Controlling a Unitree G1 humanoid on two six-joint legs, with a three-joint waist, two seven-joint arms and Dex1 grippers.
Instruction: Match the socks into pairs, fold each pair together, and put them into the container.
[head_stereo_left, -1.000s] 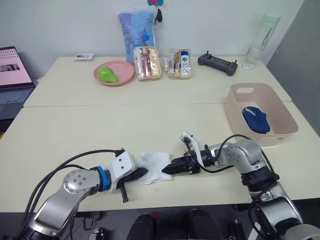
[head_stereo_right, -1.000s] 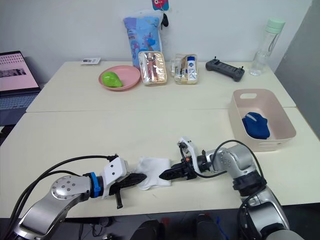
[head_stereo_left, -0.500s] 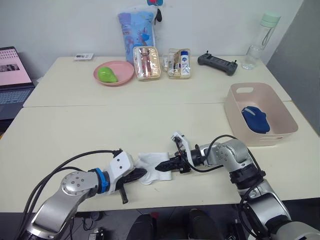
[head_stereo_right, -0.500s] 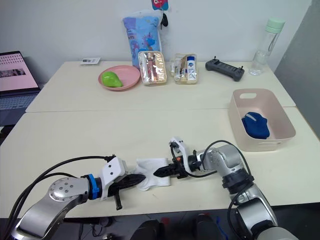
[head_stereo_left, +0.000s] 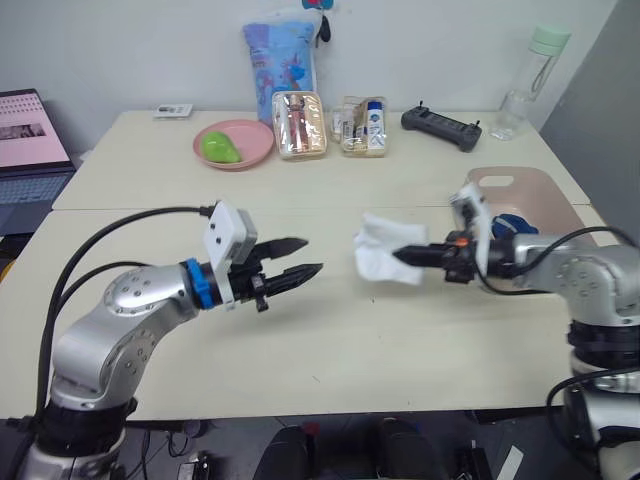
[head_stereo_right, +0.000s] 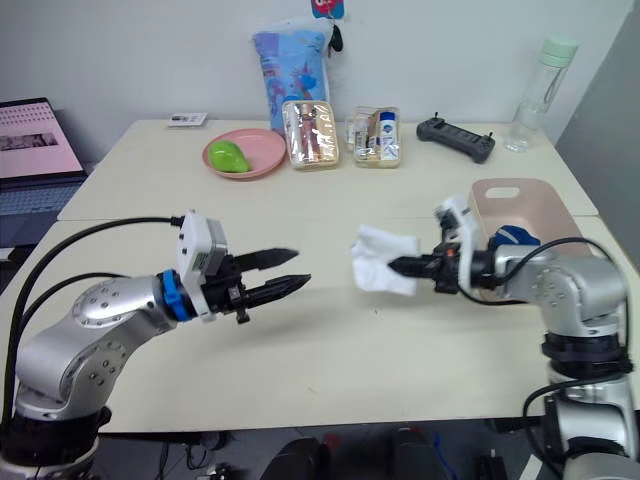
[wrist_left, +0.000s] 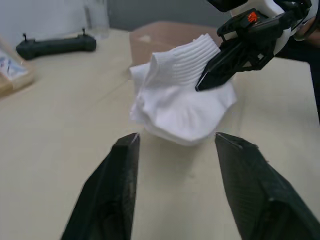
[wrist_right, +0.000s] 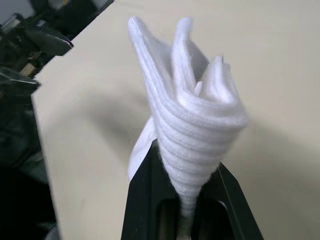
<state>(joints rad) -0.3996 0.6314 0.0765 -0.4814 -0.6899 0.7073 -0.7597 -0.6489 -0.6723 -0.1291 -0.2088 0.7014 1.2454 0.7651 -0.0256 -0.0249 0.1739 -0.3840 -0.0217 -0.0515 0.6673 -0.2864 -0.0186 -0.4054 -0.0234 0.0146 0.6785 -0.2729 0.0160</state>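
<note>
Our right gripper (head_stereo_left: 400, 255), at centre right of the left eye view, is clenched on the folded white socks (head_stereo_left: 382, 250), lifting them clear of the table (head_stereo_left: 330, 330). Our left gripper (head_stereo_left: 300, 272), left of centre, hangs released and empty, fingers spread and pointing at the bundle. Further right sits the pink container (head_stereo_left: 520, 190), with a dark blue pair (head_stereo_left: 515, 226) already inside. We judge the main risk is the carry: the pinch holds one edge, so a loose layer could slip free, or the hanging bundle could catch the tub's near rim.
</note>
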